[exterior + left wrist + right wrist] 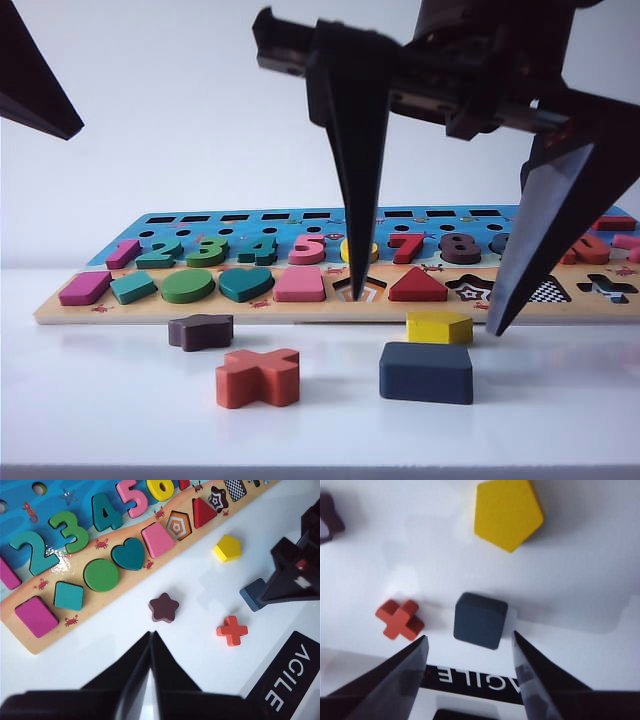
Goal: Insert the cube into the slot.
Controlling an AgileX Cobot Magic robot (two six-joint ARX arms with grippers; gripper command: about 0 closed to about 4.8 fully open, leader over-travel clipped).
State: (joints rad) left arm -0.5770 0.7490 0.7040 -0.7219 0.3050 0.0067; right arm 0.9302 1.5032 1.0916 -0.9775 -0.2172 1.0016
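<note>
Bring your right claw straight down so its tips straddle the cube, which lies flat on the counter between the yellow pentagon and the red cross, then square up before squeezing. That claw is spread wide, touching nothing. Your left claw hangs pressed together, empty. The slot waits open on the board.

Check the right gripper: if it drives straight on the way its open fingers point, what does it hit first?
Most likely the cube. In the right wrist view the right gripper is open with the dark navy block lined up between its fingers, apart from them. Depth is unclear, so it could land on the white table just short of it.
</note>
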